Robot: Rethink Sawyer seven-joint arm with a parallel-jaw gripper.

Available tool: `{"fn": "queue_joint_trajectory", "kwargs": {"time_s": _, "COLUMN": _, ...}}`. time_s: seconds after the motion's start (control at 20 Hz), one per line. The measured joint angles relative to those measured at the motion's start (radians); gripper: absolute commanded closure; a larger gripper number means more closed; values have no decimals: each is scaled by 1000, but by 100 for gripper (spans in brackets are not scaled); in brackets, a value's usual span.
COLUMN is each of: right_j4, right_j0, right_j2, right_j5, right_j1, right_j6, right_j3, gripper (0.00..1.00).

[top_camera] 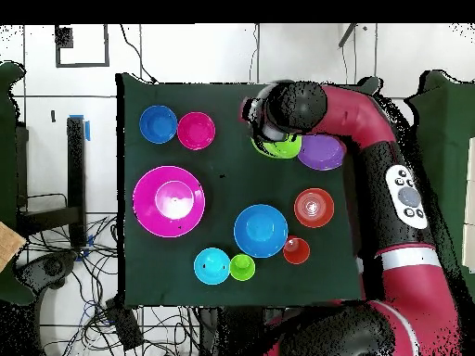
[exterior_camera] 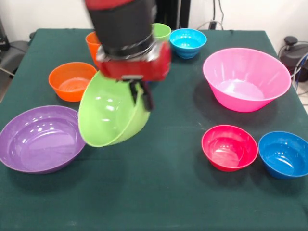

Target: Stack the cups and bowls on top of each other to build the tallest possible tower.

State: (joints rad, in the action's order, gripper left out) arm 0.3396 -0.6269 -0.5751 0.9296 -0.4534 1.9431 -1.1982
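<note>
Gripper (exterior_camera: 142, 94) is clamped on the rim of the large lime green bowl (exterior_camera: 111, 117), one black finger inside the wall; the bowl hangs tilted, opening toward the camera, lifted off the dark green table (exterior_camera: 159, 202). The wide purple bowl (exterior_camera: 39, 138) sits just beside it, the medium orange bowl (exterior_camera: 72, 81) behind. The huge pink bowl (exterior_camera: 246, 78), small red bowl (exterior_camera: 229, 147) and a small blue bowl (exterior_camera: 284, 154) stand apart. The large blue bowl (top_camera: 260, 230) shows from overhead
</note>
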Motion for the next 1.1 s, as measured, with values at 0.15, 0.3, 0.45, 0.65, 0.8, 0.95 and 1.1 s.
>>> {"fn": "queue_joint_trajectory", "kwargs": {"time_s": 0.15, "right_j4": 0, "right_j0": -37, "right_j2": -1, "right_j5": -3, "right_j1": 61, "right_j6": 0, "right_j3": -2, "gripper": 100}}
{"fn": "queue_joint_trajectory", "kwargs": {"time_s": 0.3, "right_j4": 0, "right_j0": -46, "right_j2": -3, "right_j5": -3, "right_j1": 81, "right_j6": 0, "right_j3": -2, "gripper": 100}}
{"fn": "queue_joint_trajectory", "kwargs": {"time_s": 0.45, "right_j4": 2, "right_j0": -48, "right_j2": -6, "right_j5": -4, "right_j1": 99, "right_j6": 0, "right_j3": -3, "gripper": 100}}
{"fn": "queue_joint_trajectory", "kwargs": {"time_s": 0.65, "right_j4": 6, "right_j0": -46, "right_j2": -9, "right_j5": -1, "right_j1": 117, "right_j6": 0, "right_j3": -4, "gripper": 100}}
{"fn": "queue_joint_trajectory", "kwargs": {"time_s": 0.8, "right_j4": 9, "right_j0": -40, "right_j2": -8, "right_j5": 32, "right_j1": 118, "right_j6": -1, "right_j3": 0, "gripper": 100}}
{"fn": "queue_joint_trajectory", "kwargs": {"time_s": 0.95, "right_j4": 11, "right_j0": -24, "right_j2": -7, "right_j5": 98, "right_j1": 102, "right_j6": -1, "right_j3": -1, "gripper": 100}}
{"fn": "queue_joint_trajectory", "kwargs": {"time_s": 1.1, "right_j4": 12, "right_j0": 1, "right_j2": -1, "right_j5": 151, "right_j1": 60, "right_j6": -1, "right_j3": -17, "gripper": 100}}
